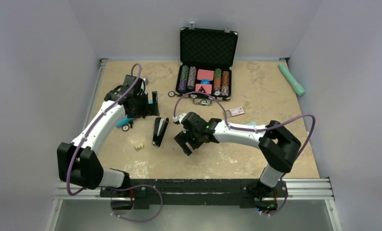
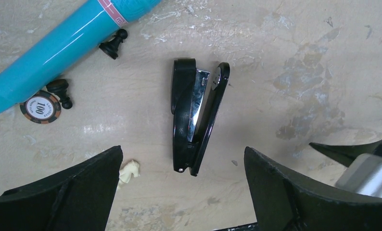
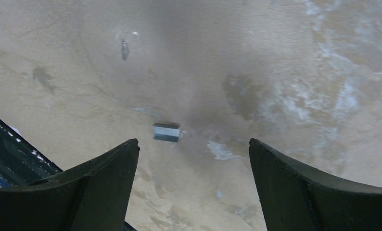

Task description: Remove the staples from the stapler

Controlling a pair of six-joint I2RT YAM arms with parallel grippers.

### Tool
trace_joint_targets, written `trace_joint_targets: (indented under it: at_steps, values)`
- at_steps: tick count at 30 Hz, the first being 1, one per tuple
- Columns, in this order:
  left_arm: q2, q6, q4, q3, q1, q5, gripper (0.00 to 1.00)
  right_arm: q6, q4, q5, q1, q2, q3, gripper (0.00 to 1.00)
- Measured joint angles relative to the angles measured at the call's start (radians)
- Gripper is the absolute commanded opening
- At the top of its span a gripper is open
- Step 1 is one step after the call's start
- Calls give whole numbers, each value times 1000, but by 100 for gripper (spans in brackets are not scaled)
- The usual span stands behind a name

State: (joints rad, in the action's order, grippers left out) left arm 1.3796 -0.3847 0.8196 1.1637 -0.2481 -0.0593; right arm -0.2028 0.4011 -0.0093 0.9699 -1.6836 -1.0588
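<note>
The right gripper (image 3: 193, 144) hangs low over the table (image 3: 275, 57) with its jaws spread wide and nothing between them. The staples (image 3: 166, 132), a short grey strip, lie loose on the bare surface just below, towards the finger at 9 o'clock. The left gripper (image 2: 182, 151) is likewise wide open and empty above the stapler (image 2: 194, 120), which lies hinged apart. The unloading looks essentially done, and the next move probably calls for closing the right gripper on the strip. From the stapler, a cream lump (image 2: 129, 172) sits near at 8 o'clock. A poker chip (image 2: 40, 107), black pawn (image 2: 113, 44) and teal tube (image 2: 69, 38) lie at 10 o'clock. None blocks either arm.
</note>
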Motion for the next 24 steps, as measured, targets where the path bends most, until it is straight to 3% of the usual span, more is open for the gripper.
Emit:
trace_joint_targets:
  at_steps: [7, 15, 24]
  values:
    - [-2, -21, -21, -19, 0, -7, 99, -31, 3, 25, 103, -70, -24, 87]
    - [-21, -26, -41, -39, 0, -15, 99, -58, 3, 54, 103, -79, -26, 83]
    - [-33, -25, -43, -40, 0, -15, 98, -47, 10, 79, 103, -127, -83, 65]
